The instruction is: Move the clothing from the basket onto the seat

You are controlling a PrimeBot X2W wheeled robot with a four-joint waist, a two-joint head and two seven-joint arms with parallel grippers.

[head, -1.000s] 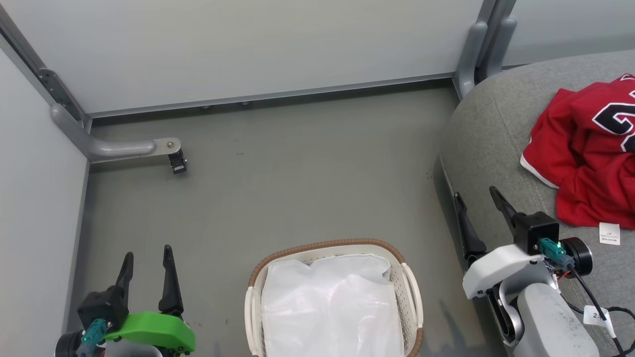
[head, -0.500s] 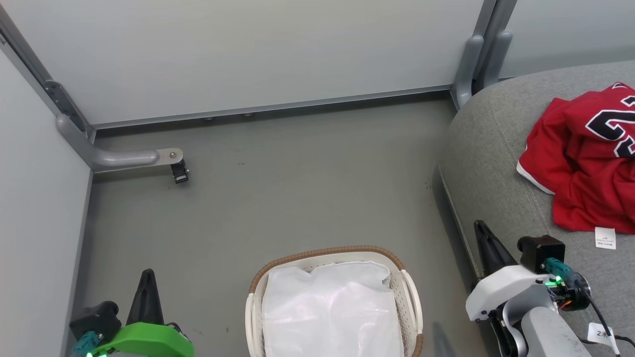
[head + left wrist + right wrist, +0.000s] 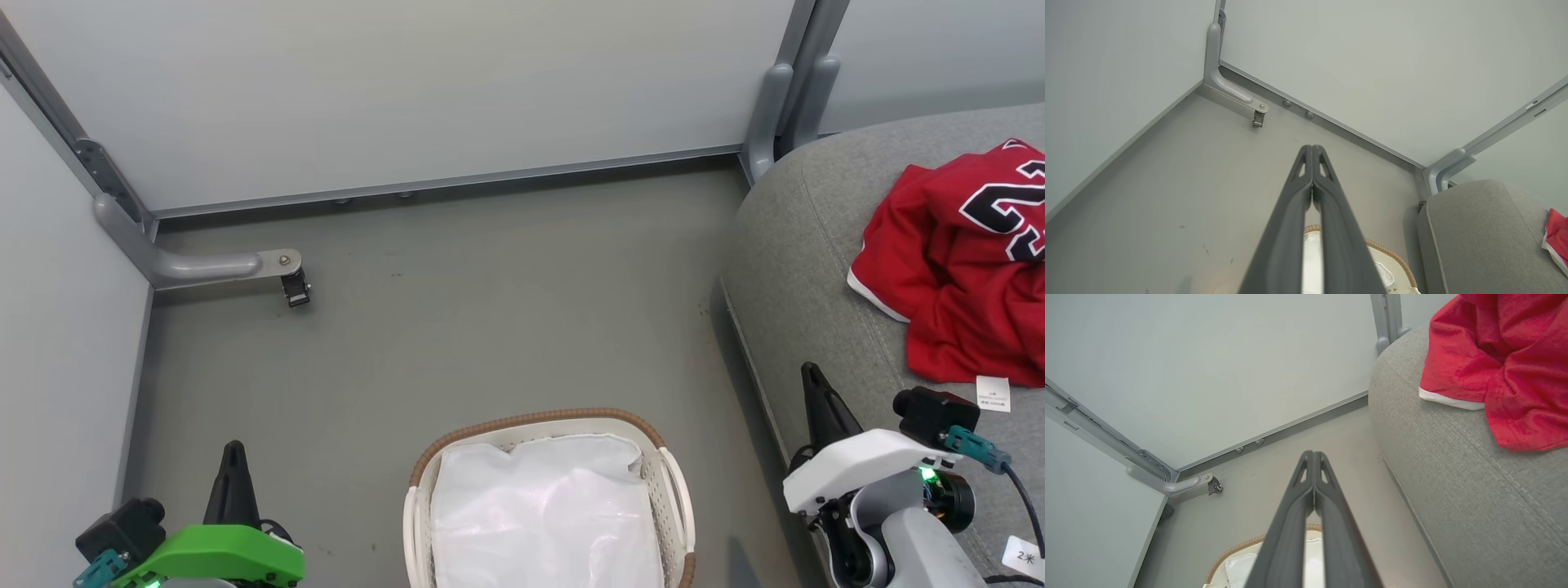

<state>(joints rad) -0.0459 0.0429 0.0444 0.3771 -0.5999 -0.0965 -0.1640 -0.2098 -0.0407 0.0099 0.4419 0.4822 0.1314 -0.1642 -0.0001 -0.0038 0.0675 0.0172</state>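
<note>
The red sports clothing (image 3: pixel 955 278) lay crumpled on the big grey fabric seat (image 3: pixel 808 261). It was well apart from the oval white perforated plastic basket (image 3: pixel 531 420) with its brown woven rim. The basket stood on the grey floor (image 3: pixel 490 327) and held a thin white liner sheet (image 3: pixel 547 514).

On the jersey a black, white-edged numeral (image 3: pixel 992 208) read "2", with a second figure cut off at the picture's edge. A small white care label (image 3: pixel 993 394) lay at the clothing's lower hem, its print too fine to read. A white tag (image 3: pixel 1026 558) on the right arm's cable bore a "2" and a further mark I couldn't make out.

The left gripper (image 3: pixel 234 449) hung over the floor left of the basket, and the right gripper (image 3: pixel 810 374) was by the seat's edge. Both had their jaws pressed together on nothing.

The head camera gave the numeral and labels. The right wrist camera gave the clothing's white hem (image 3: pixel 1449 401) close up, and the left wrist camera a red sliver at its right border.
</note>
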